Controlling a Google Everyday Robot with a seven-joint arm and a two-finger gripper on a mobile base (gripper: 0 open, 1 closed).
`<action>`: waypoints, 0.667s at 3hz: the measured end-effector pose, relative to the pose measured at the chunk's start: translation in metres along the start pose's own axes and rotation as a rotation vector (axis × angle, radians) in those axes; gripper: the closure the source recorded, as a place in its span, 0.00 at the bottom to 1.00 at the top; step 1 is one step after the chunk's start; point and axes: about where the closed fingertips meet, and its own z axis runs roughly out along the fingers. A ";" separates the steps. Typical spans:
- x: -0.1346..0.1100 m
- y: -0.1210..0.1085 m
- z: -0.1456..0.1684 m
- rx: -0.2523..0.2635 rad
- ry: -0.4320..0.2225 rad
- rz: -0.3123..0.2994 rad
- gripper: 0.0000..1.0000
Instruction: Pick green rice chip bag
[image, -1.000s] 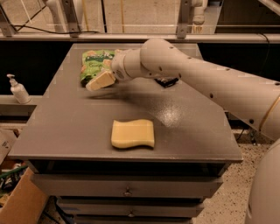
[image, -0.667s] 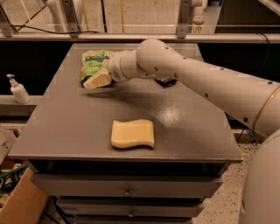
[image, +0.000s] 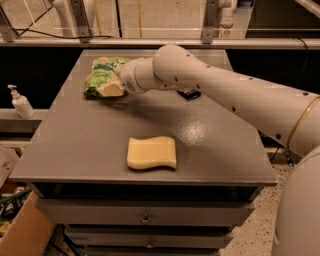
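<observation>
Camera view, from the front of the table: my gripper (image: 111, 89) lay against the near edge of the green rice chip bag (image: 102, 70), its pale tip touching the crinkled front. Whether it had closed on the bag or only pressed against it, I could not tell.

The bag lay on the grey table (image: 75, 145), in the far left part of the top, with its bright green face and pale chip pictures turned up. My wrist covered the bag's right side.

Behind the gripper, my white arm (image: 240, 100) came in from the right and crossed above the back half of the table. A small black wrapped bar (image: 189, 94) lay on the top just at the arm's lower edge, partly hidden by it and well apart from the bag.

A flat pale yellow sponge (image: 151, 152) with wavy ends lay near the front edge, about mid-width, well clear of both bag and gripper.

Below the top, a drawer (image: 200, 212) with a small knob faced the camera. A white pump bottle (image: 21, 102) stood on a ledge left of the table, and a cardboard box (image: 25, 235) sat on the floor at the lower left.
</observation>
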 end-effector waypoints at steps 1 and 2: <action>-0.005 -0.002 -0.007 0.011 -0.002 -0.009 0.87; -0.021 -0.008 -0.020 0.032 -0.020 -0.036 1.00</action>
